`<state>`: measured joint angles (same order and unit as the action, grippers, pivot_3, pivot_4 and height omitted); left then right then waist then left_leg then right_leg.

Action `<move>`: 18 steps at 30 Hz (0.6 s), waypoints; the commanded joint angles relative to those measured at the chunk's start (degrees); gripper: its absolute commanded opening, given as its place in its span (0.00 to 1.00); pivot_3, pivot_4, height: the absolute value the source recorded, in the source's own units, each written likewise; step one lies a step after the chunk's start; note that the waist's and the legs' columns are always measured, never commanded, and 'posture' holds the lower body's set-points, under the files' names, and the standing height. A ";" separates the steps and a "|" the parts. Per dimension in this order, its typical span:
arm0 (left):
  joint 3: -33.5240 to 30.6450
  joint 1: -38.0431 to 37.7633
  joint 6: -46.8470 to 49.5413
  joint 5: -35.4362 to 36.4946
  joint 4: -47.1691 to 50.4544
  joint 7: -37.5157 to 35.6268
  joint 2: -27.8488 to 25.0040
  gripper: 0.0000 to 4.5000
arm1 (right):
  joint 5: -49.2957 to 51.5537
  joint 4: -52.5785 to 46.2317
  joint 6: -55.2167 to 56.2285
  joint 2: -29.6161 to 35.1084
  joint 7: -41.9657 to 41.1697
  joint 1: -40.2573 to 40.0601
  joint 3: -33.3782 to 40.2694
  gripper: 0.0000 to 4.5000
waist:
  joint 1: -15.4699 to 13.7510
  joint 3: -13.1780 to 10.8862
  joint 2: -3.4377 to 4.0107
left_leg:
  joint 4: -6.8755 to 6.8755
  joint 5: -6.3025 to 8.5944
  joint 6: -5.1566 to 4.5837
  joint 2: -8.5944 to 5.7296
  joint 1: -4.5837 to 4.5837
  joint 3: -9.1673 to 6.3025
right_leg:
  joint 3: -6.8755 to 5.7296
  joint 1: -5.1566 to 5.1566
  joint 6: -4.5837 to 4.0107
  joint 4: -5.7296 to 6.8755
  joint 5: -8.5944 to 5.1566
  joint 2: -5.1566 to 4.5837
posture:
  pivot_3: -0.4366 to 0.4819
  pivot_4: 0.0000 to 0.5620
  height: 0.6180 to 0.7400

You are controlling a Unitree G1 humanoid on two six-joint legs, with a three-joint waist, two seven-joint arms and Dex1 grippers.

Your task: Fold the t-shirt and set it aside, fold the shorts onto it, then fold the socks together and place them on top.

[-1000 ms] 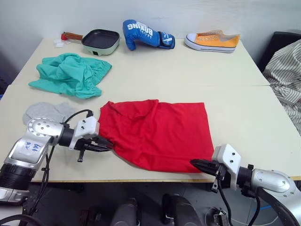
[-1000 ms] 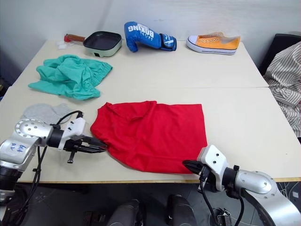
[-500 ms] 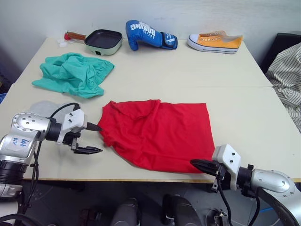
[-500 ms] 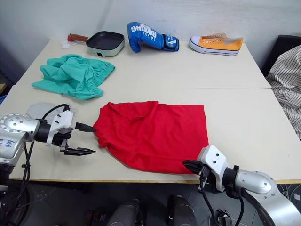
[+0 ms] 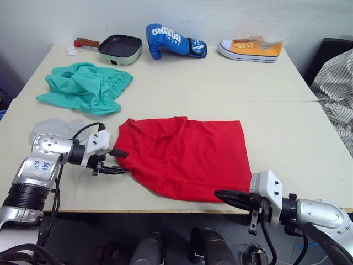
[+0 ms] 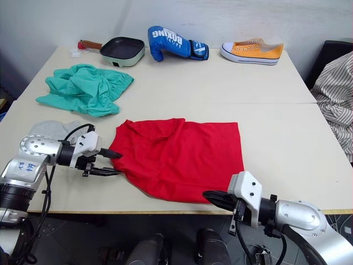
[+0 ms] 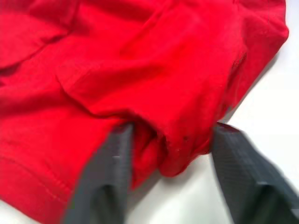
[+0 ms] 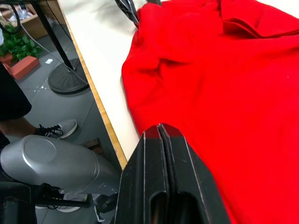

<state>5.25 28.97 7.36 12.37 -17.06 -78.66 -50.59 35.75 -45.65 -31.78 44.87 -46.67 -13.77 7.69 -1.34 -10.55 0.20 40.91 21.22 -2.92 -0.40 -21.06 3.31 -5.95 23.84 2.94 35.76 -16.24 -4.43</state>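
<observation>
The red t-shirt (image 5: 187, 154) lies folded and spread flat at the table's near middle. My left gripper (image 5: 117, 162) is open at its left edge, and in the left wrist view (image 7: 173, 140) a bunched fold of red cloth sits between the two spread fingers. My right gripper (image 5: 226, 196) is shut at the table's front edge, just below the shirt's near hem; its closed fingers (image 8: 161, 140) point across the red cloth. The teal-green shorts (image 5: 83, 85) lie crumpled at the far left. The grey socks (image 5: 52, 128) rest behind my left arm.
Along the table's far edge stand a green pan (image 5: 118, 47), a blue boxing glove (image 5: 171, 40) and an orange shoe (image 5: 251, 48). Striped cloth (image 5: 336, 94) hangs off to the right. A stand base (image 8: 70, 79) and a person's shoe (image 8: 60, 128) are on the floor.
My left gripper, which had drawn back from the shirt with its fingers open, has come forward again to the left edge. The right gripper has shifted slightly left along the front edge.
</observation>
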 commanded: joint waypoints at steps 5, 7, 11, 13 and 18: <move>-0.88 3.29 -3.35 -1.61 -4.03 -4.64 -3.75 0.02 | 3.14 -1.65 -0.70 1.38 -0.74 0.29 2.10 0.48 | -0.05 -0.01 -0.01 | 0.01 0.00 0.00 0.00 -0.01 -0.01 | -0.01 0.00 0.00 0.00 0.00 0.00 | 0.48 0.27 1.00; -0.61 4.80 -4.77 -2.22 -5.57 -6.66 -5.13 0.00 | 2.77 -1.33 -0.39 1.59 -0.76 0.30 1.86 0.64 | -0.01 -0.01 -0.02 | 0.01 0.00 0.00 0.00 -0.02 -0.01 | -0.01 0.00 0.00 -0.01 0.00 0.00 | 0.48 0.27 1.00; 0.48 9.52 -5.26 -2.84 -7.57 -11.65 -7.64 0.00 | 1.67 -0.65 0.25 1.62 -0.82 0.42 1.08 0.91 | -0.04 -0.01 -0.02 | 0.01 0.00 0.00 0.00 -0.02 -0.01 | -0.01 0.01 0.00 -0.01 0.00 0.00 | 0.48 0.27 1.00; 1.21 11.87 -4.36 -2.78 -7.87 -13.22 -8.40 0.00 | 1.10 -0.38 0.49 1.50 -0.83 0.52 0.62 0.99 | -0.07 -0.01 -0.02 | 0.01 0.01 -0.01 0.00 -0.03 -0.02 | -0.01 0.00 0.00 -0.01 0.00 0.00 | 0.48 0.27 1.00; 9.84 11.52 -5.58 -2.97 -4.34 -13.84 -15.78 0.00 | -2.64 0.85 1.46 0.79 0.54 1.07 -1.08 0.99 | 0.46 -0.03 -0.04 | -0.04 0.01 -0.01 0.00 -0.03 0.01 | 0.00 0.03 0.00 0.03 0.00 0.01 | 0.48 0.27 1.00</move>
<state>13.37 40.56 3.54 9.83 -23.28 -86.09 -64.12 34.12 -44.63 -31.47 45.79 -46.71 -12.86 6.89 -0.88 -10.58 0.16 40.85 21.23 -2.93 -0.40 -21.09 3.32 -5.94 23.90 2.94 35.83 -16.24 -4.42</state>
